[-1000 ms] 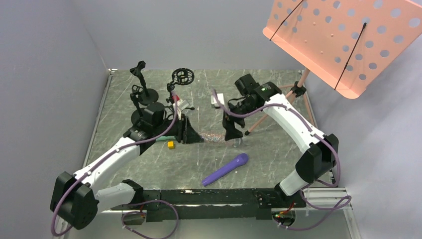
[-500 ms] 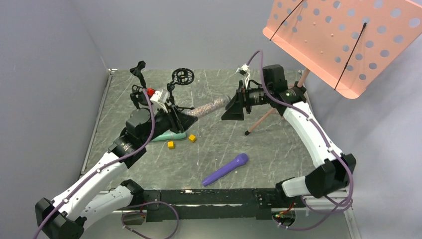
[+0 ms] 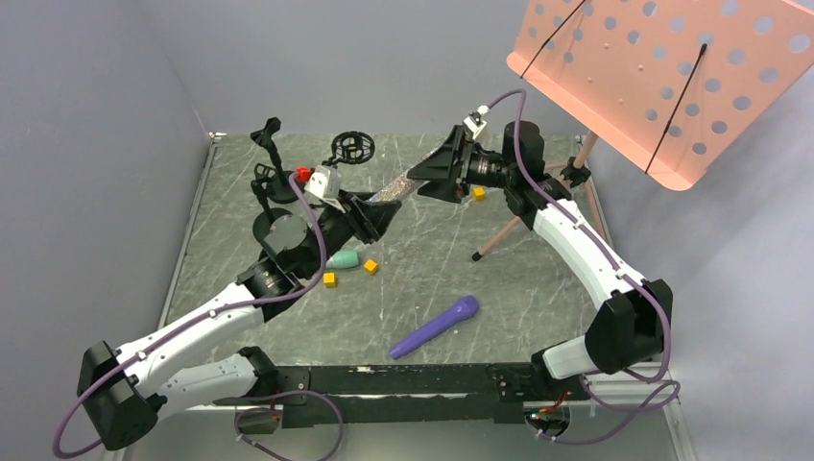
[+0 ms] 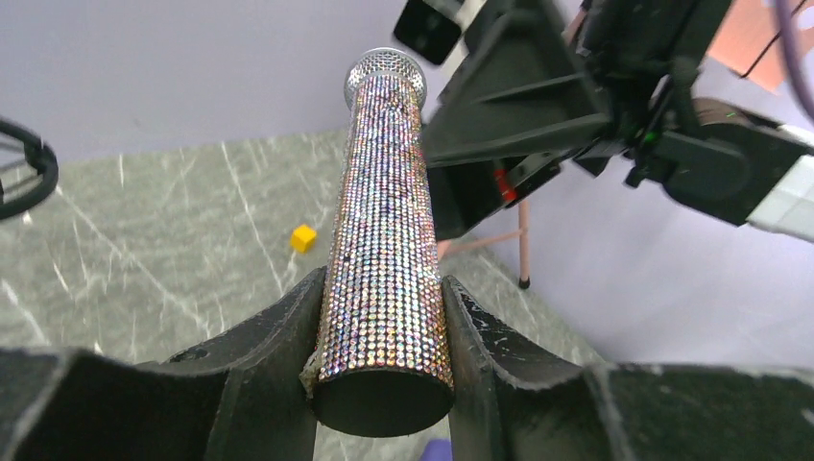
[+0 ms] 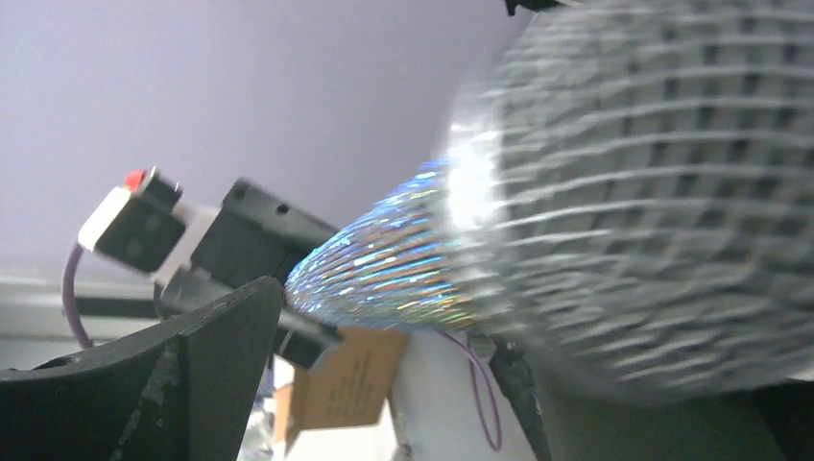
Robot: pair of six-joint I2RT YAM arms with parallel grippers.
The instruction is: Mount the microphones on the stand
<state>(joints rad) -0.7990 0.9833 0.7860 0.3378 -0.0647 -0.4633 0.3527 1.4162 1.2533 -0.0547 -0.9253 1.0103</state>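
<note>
My left gripper [image 3: 372, 217] is shut on the base end of the glittery pinkish-copper microphone [image 3: 395, 190] and holds it in the air, tilted up to the right. In the left wrist view the microphone [image 4: 384, 211] sits between my left gripper's [image 4: 381, 288] jaws, with its silver mesh head [image 4: 384, 69] far away. My right gripper [image 3: 432, 176] is open at the head, whose mesh [image 5: 653, 192] fills the right wrist view. The teal-green microphone [image 3: 343, 260] and the purple microphone [image 3: 435, 327] lie on the table. Black microphone stands [image 3: 272, 154] and a round shock mount [image 3: 353, 146] are at the back left.
A pink perforated music stand [image 3: 662, 77] hangs over the back right, and its legs [image 3: 499, 233] reach onto the grey marbled table [image 3: 538, 288]. Small yellow cubes lie at the middle left [image 3: 329, 279], beside it [image 3: 371, 266] and near my right gripper [image 3: 478, 193].
The glittery microphone went higher up, held by my left gripper. Both arms rose and moved back, and my right gripper has opened a little wider.
</note>
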